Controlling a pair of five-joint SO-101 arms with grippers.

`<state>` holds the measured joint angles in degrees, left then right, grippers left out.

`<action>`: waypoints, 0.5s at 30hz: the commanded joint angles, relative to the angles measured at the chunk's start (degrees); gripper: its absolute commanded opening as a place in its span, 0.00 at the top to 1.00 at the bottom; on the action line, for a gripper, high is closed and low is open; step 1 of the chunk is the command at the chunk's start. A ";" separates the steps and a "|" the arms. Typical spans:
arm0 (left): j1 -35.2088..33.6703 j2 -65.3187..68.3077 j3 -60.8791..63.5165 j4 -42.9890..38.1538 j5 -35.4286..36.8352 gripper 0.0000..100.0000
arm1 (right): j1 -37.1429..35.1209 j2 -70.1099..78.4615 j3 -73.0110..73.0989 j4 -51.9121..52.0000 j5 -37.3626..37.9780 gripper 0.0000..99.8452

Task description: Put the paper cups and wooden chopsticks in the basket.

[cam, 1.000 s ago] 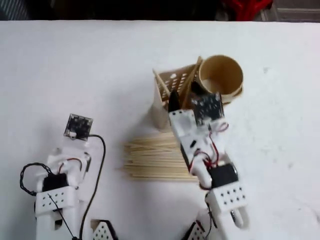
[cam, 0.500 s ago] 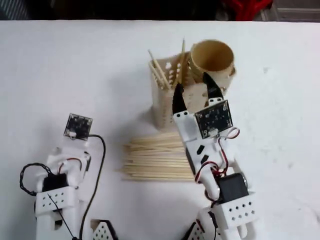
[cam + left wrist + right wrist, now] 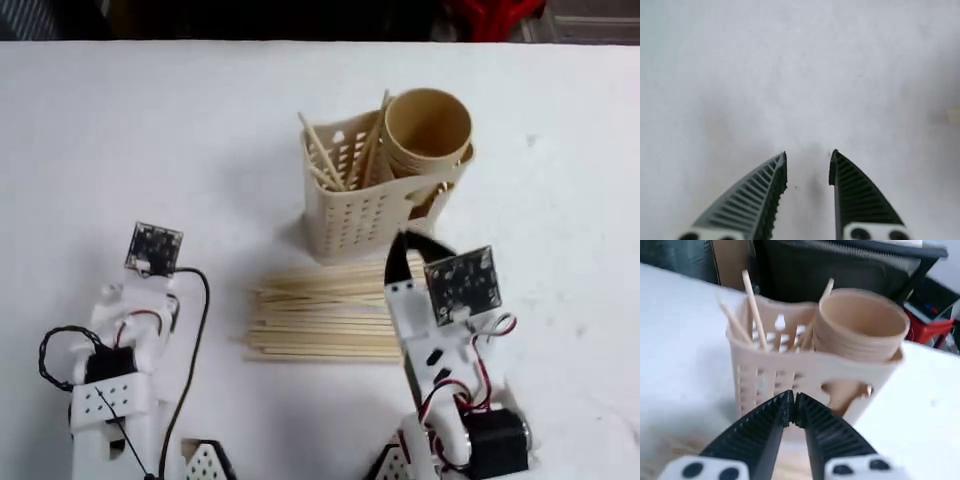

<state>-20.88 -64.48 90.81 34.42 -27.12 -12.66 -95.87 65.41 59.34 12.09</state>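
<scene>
- The basket [image 3: 365, 215] stands upright on the table [image 3: 150, 130], its opening facing up.
- The paper cups [image 3: 428, 125] sit stacked inside it, mouth upward, beside a few leaning sticks [image 3: 322, 160] with their tips up.
- The wooden chopsticks [image 3: 320, 315] lie flat in a pile just in front of the basket, with their long axis running side to side.
- The right hand [image 3: 793, 399] is closed on nothing, near the basket's front wall.
- The left hand [image 3: 807, 157] is parted and empty over bare table.
- Half a second ago the right hand was spread at the basket; it has since drawn back and closed, and the basket stands straight.
</scene>
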 commanded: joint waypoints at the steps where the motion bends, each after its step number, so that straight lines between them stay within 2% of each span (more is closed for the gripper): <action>1: 1.01 -1.01 -0.35 -2.11 0.00 0.84 | 0.57 -8.31 7.21 2.59 0.97 0.98; 3: 1.01 -1.01 -0.35 -2.11 0.62 0.84 | 0.57 -7.16 10.64 3.03 0.97 0.98; 10: 1.01 -1.01 -0.35 -2.37 11.52 0.84 | 0.57 -7.52 20.57 3.03 0.88 0.98; 15: 0.92 -1.01 1.93 -2.81 11.78 0.84 | 0.66 -7.52 28.04 2.86 0.88 0.98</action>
<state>-20.88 -64.48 93.10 33.27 -16.13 -12.57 -102.99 91.43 62.33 12.44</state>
